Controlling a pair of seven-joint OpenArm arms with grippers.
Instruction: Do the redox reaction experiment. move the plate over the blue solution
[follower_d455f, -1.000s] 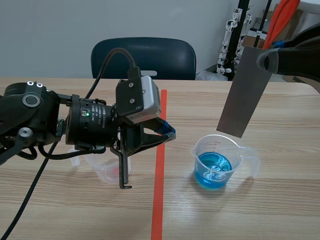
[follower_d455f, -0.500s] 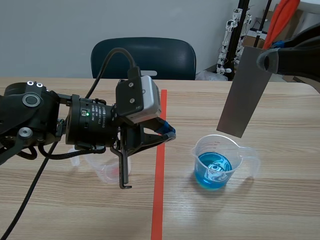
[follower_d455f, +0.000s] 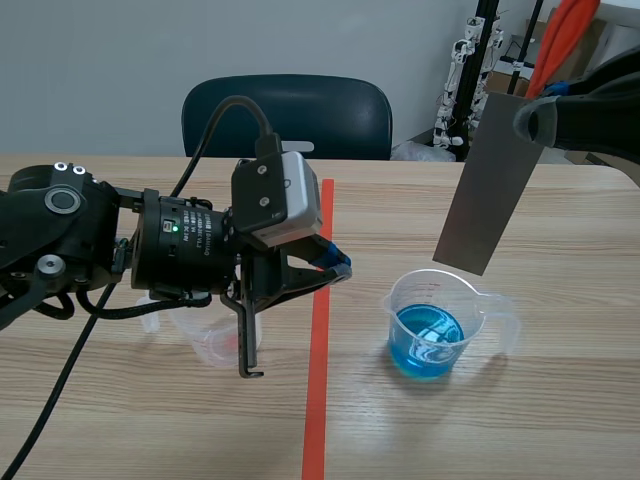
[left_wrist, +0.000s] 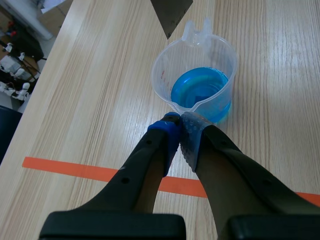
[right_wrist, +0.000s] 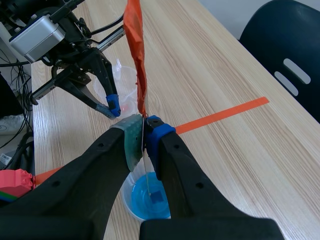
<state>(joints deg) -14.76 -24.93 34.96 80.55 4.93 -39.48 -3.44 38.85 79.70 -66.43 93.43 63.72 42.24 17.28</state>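
In the scene view we see the plate (follower_d455f: 490, 180) as a flat grey strip. The right wrist view shows it from its edge, and there an orange strip shows at its upper end. The right gripper (right_wrist: 144, 131) pinches it near the upper end. The plate hangs tilted, with its low end in the air close above the clear cup (follower_d455f: 435, 322) of blue solution (follower_d455f: 428, 342), not touching it. The left gripper (left_wrist: 181, 127) is pressed together on nothing, near the cup's spout. Another clear cup (follower_d455f: 205, 338) sits under the left arm.
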